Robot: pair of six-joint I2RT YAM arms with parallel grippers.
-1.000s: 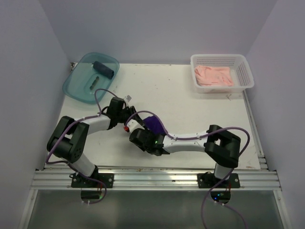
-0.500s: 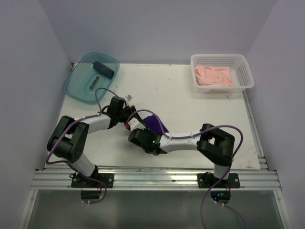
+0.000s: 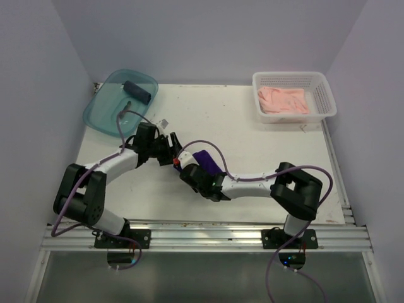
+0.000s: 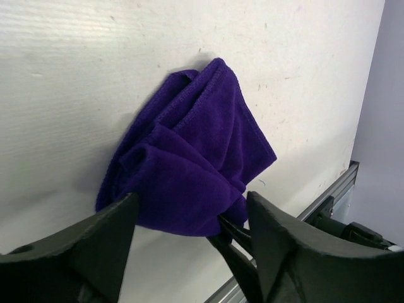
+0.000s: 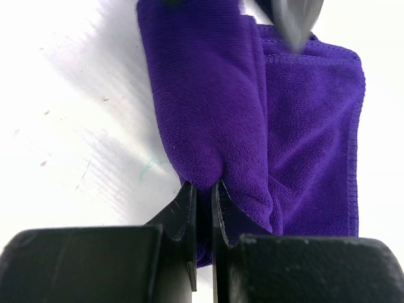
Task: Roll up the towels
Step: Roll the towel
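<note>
Roughly mid-table, the deep purple cloth towel point(image 3: 206, 161) point(image 4: 196, 158) point(image 5: 252, 113) lies bunched and partly folded on the white table point(image 3: 265, 145). Right gripper point(image 3: 189, 169) point(image 5: 203, 189) pinches a thick fold of it, fingers nearly together. Left gripper point(image 3: 172, 153) point(image 4: 189, 205) is spread wide, one finger on either side of the towel. Dark slate-blue rolled towel point(image 3: 140, 92) sits in the teal plastic bin point(image 3: 95, 117), far left. Pale pink crumpled towel point(image 3: 284, 101) is in the white mesh basket point(image 3: 290, 76), far right.

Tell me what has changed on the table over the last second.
The left arm drew back, lifting the left gripper, opening, away from the purple towel. The right gripper shut on that towel, barely moving. The pink towel and blue towel stayed put.
</note>
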